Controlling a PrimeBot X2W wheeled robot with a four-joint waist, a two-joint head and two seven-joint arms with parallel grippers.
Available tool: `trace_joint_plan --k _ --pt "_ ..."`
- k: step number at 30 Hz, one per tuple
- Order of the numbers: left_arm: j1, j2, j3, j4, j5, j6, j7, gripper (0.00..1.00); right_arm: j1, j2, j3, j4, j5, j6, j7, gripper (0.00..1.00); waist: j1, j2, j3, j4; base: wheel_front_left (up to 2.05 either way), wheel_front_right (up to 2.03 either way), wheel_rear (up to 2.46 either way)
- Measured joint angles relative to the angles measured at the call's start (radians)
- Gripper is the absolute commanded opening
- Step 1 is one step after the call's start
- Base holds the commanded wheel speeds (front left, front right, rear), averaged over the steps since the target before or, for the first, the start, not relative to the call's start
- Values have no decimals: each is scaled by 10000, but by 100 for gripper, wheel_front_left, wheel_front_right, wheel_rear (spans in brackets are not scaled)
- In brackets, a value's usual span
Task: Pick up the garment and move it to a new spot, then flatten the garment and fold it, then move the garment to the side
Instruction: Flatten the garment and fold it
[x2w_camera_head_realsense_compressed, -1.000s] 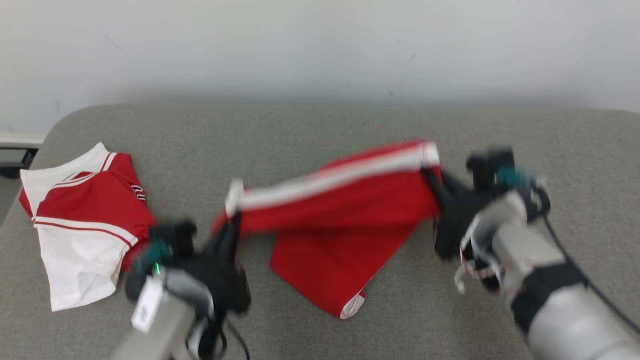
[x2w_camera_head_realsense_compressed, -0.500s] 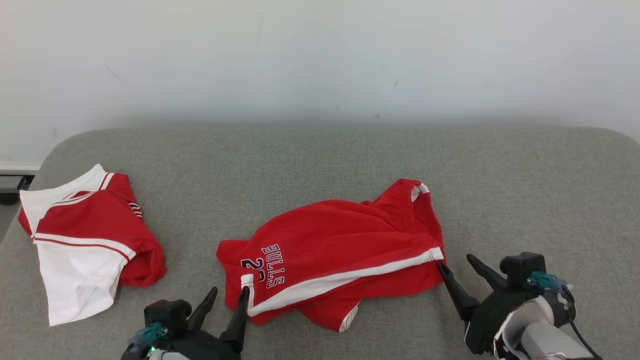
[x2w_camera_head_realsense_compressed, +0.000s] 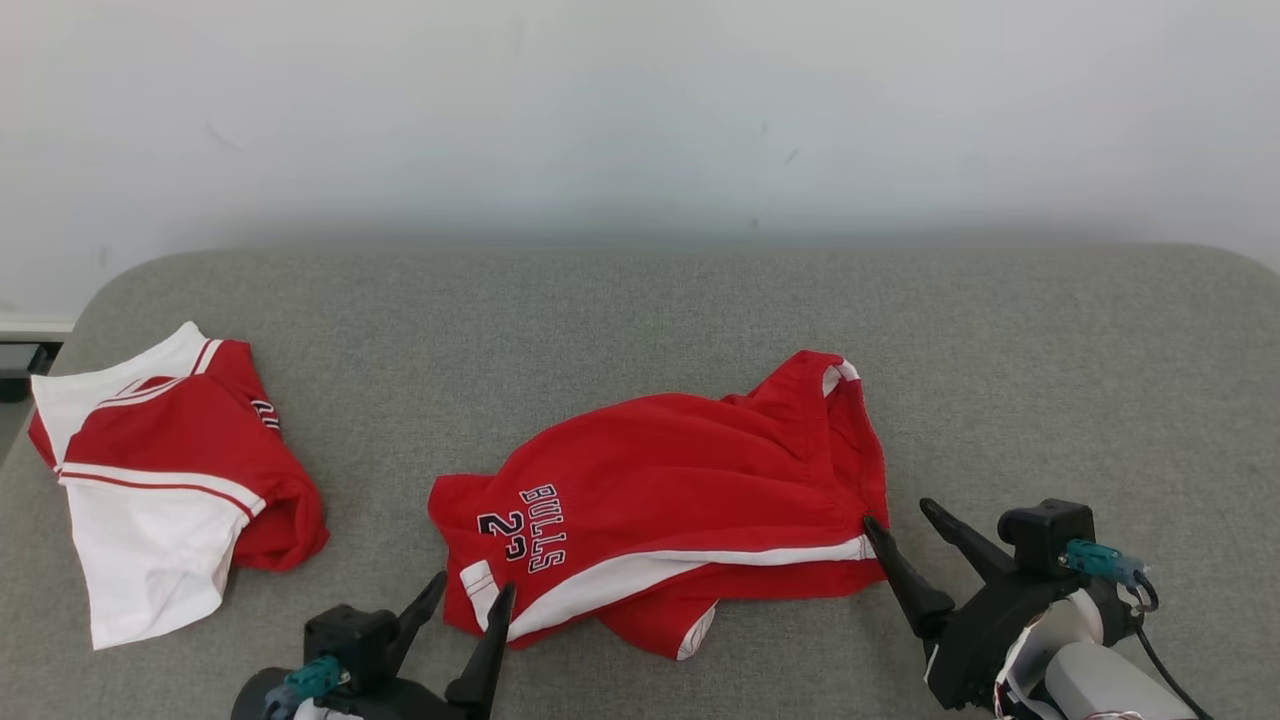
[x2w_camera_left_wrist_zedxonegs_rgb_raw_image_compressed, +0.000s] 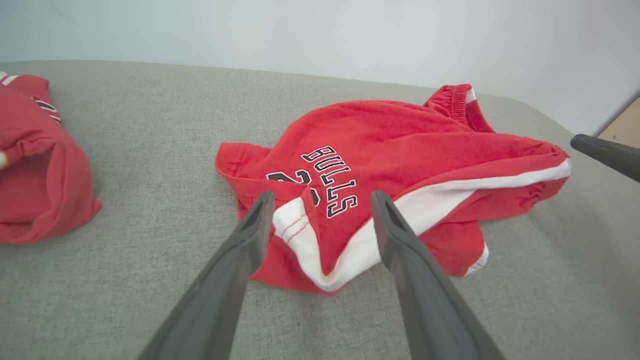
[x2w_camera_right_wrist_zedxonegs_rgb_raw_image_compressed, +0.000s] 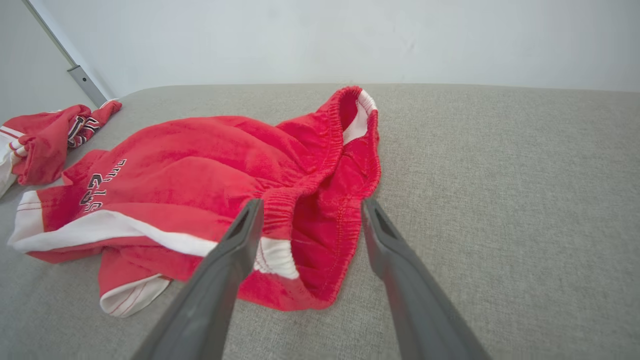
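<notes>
On the grey fabric-covered bench (x2w_camera_head_realsense_compressed: 700, 300), crumpled red shorts with white trim (x2w_camera_head_realsense_compressed: 680, 480) lie between the left gripper (x2w_camera_head_realsense_compressed: 470, 588) and the right gripper (x2w_camera_head_realsense_compressed: 897, 513). Both have their jaws spread at opposite ends, pinching nothing. A folded red-and-white shirt (x2w_camera_head_realsense_compressed: 160, 470) lies well apart to the left.

Red shorts (x2w_camera_head_realsense_compressed: 670, 500), rumpled, lying on the grey worktop (x2w_camera_head_realsense_compressed: 640, 330) toward its near edge, about mid-width. Stretched left to right. Elastic waistband (x2w_camera_head_realsense_compressed: 862, 440) at the right end, bunched and raised in a loop, white showing inside. Leg hem (x2w_camera_head_realsense_compressed: 478, 585) at the left end, white-edged. White stripe (x2w_camera_head_realsense_compressed: 680, 570) along the near side. Dark "BULLS" lettering (x2w_camera_head_realsense_compressed: 545, 525) with a number beside it, near the left end, turned sideways. Second leg tucked underneath, a white-trimmed corner (x2w_camera_head_realsense_compressed: 700, 630) poking out in front.
</notes>
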Motion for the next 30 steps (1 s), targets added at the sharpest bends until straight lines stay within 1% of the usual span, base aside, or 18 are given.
trace_joint_plan --k 5,7,9,13,16,19,22,24,30 --pt "-272 430 -261 -134 353 -113 370 100 56 -128 105 -234 71 0 489 100 0 0 156 49 0 0 0" --pt "-628 725 -316 -100 437 -297 685 100 41 -148 151 -276 77 0 777 100 1 0 213 65 0 0 0" --pt "-805 823 -357 -59 497 -399 897 100 17 -182 217 -314 73 -48 982 100 1 0 266 71 0 0 0" --pt "-1106 869 -608 61 598 -677 1365 100 -12 -186 318 -495 73 -86 1289 100 1 1 420 85 0 0 0" --pt "-1257 909 -686 267 598 -807 1676 100 -143 -182 374 -640 67 -92 1478 100 1 1 546 78 0 0 0" --pt "-1453 989 -715 462 600 -909 1910 100 -231 -184 382 -773 38 -174 1601 100 2 1 648 44 0 0 0" --pt "-1711 930 -805 667 594 -1154 2186 100 -227 -199 431 -966 38 -222 1841 100 2 0 724 -7 0 0 0" --pt "-1728 872 -932 750 594 -1244 2324 100 -203 -232 468 -1095 38 -224 1939 100 1 0 741 -25 0 0 0" --pt "-1737 819 -1051 966 596 -1337 2631 100 -55 -318 535 -1707 79 -263 2165 100 1 1 739 -74 0 0 0"
